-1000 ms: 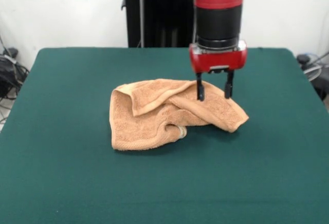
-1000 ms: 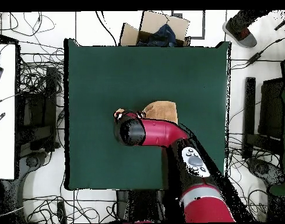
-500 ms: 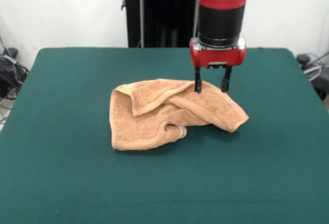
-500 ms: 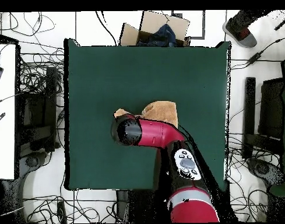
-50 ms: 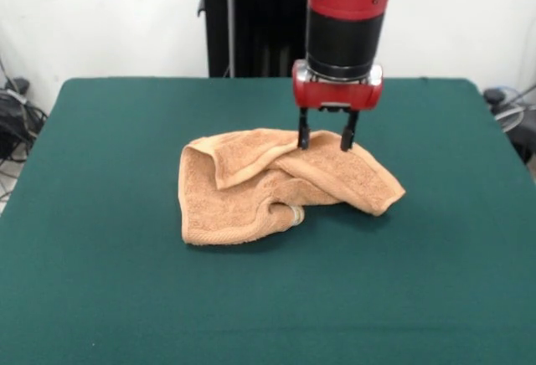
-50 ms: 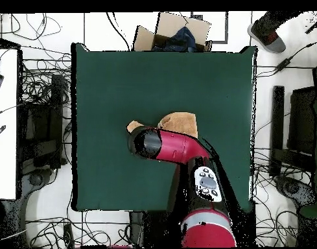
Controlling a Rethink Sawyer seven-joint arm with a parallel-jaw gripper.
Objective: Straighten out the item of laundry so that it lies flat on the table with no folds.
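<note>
The peach-orange towel [image 5: 268,182] lies crumpled near the middle of the green table [image 5: 100,281], its upper layers folded over and a small white tag at its front fold. My gripper [image 5: 323,140] hangs open just over the towel's far edge, right of centre, its two black fingers apart with nothing between them. In the overhead view the arm covers most of the towel [image 6: 179,122]; only one larger part and a small corner show beside the wrist, and the fingers are hidden.
A cardboard box [image 6: 172,34] with dark cloth inside stands just beyond the table's far edge in the overhead view. Cables and equipment lie on the floor round the table. A person's shoe [image 6: 267,32] shows at the top right.
My gripper has stayed above the towel's right part and shifted left along its far edge. The towel has not moved.
</note>
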